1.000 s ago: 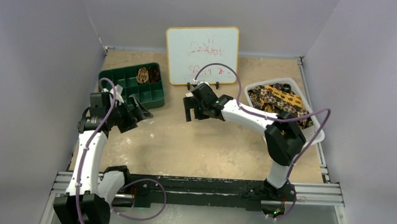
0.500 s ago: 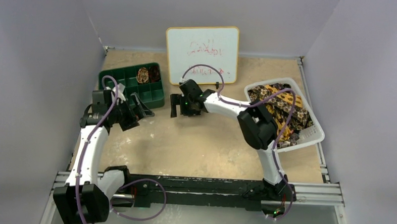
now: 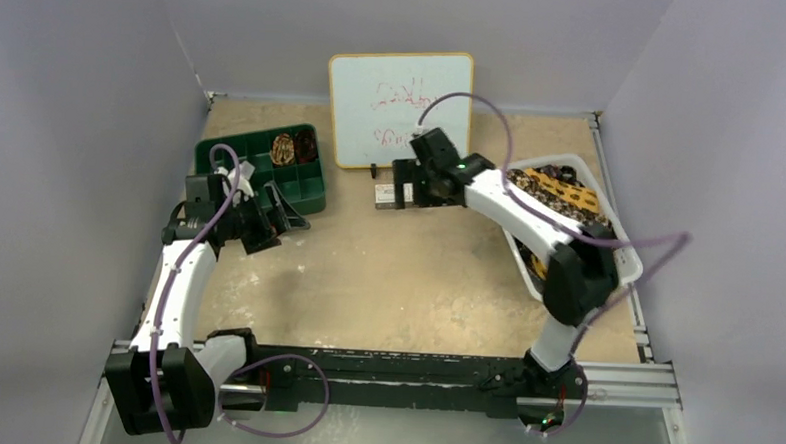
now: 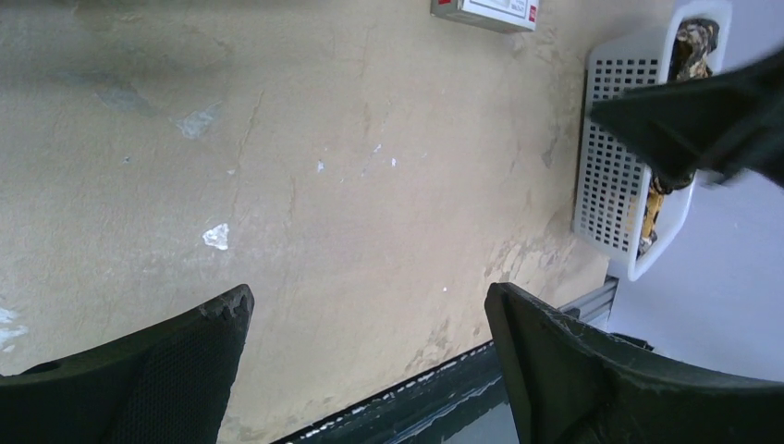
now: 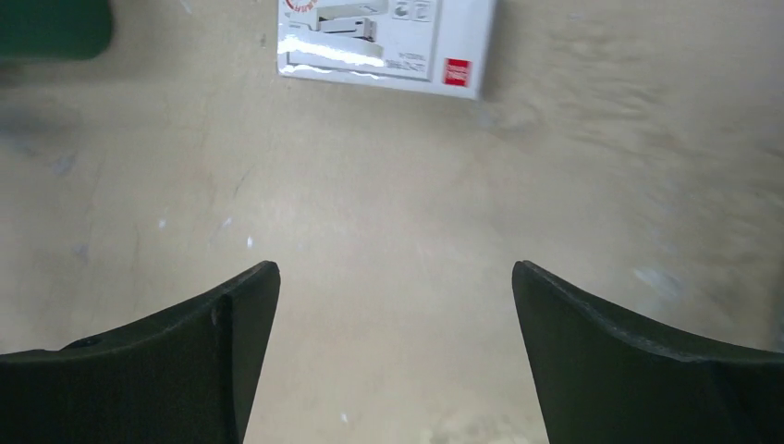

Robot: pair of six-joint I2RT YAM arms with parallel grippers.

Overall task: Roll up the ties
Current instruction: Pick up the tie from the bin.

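Several loose ties, brown mottled and mustard yellow, lie heaped in a white basket at the right. Two rolled ties sit in two neighbouring back compartments of the green tray. My right gripper hovers open over bare table in front of the whiteboard, with nothing between its fingers. At the left my left gripper is open and empty too, just in front of the green tray. The left wrist view shows the basket with ties far across the table.
A whiteboard with red scribbles stands at the back centre. A small white box lies on the table just ahead of my right gripper. Grey walls close in the sides. The black rail runs along the near edge.
My right arm has swung back from the table's left centre toward the right and far side, ending by the whiteboard. The left arm has shifted slightly toward the green tray. Both grippers stayed open.
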